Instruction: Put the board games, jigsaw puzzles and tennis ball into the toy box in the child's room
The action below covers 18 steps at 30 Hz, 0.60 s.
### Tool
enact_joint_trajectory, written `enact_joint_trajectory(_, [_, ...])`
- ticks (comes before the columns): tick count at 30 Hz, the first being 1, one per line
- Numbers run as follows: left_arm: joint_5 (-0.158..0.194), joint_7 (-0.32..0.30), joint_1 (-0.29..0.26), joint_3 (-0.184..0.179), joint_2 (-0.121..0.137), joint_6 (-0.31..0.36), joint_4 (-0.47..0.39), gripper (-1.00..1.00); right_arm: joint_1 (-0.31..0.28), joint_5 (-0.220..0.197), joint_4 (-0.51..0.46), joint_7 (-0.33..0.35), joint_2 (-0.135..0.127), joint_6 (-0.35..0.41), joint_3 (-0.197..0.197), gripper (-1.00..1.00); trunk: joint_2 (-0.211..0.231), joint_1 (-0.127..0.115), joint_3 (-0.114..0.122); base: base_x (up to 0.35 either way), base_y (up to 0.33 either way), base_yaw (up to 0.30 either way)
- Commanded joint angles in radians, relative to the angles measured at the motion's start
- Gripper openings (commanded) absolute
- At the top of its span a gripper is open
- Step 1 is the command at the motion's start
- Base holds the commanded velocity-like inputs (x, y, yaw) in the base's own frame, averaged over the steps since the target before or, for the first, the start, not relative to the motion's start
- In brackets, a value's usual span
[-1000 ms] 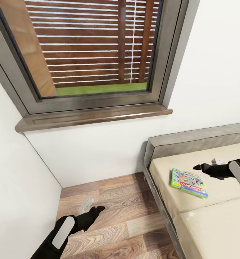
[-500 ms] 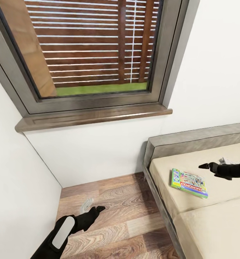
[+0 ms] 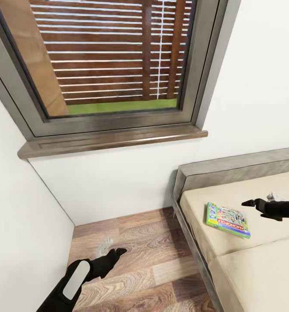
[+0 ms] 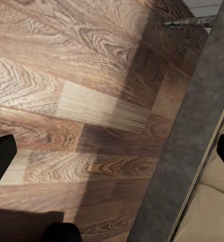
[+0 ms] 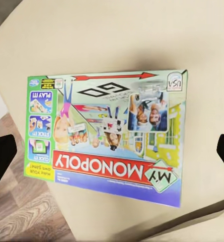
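Flat Monopoly box (image 3: 228, 220), green-edged with a white printed face, lying near the beige bed's (image 3: 257, 255) edge. Right pincer (image 3: 248, 202) hovering just above it, spread wide. Right wrist view (image 5: 109, 136) revealing "My Monopoly" lettering. Left pincer (image 3: 118, 251) over wood floor (image 4: 66, 75), fingers wide apart.

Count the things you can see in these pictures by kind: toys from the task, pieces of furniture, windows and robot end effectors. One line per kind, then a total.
Board games: 1, the Monopoly box lying on the bed
Beds: 1
Windows: 1
End effectors: 2, left end effector over the floor, right end effector above the bed
Total: 5
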Motion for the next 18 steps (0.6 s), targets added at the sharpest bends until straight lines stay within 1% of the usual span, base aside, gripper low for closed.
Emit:
enact_joint_trajectory(1, [0.003, 0.001, 0.0, 0.0, 0.0, 0.003, -0.001, 1.0, -0.001, 0.009, 0.0, 0.01, -0.001, 0.0, 0.003, 1.0, 0.0, 0.0, -0.002, 0.0, 0.0, 0.0])
enact_joint_trajectory(18, [0.003, 0.001, -0.001, 0.0, 0.0, 0.003, -0.001, 1.0, -0.003, 0.009, 0.062, 0.009, 0.006, -0.001, 0.006, 1.0, 0.0, 0.0, -0.022, 0.0, 0.0, 0.0])
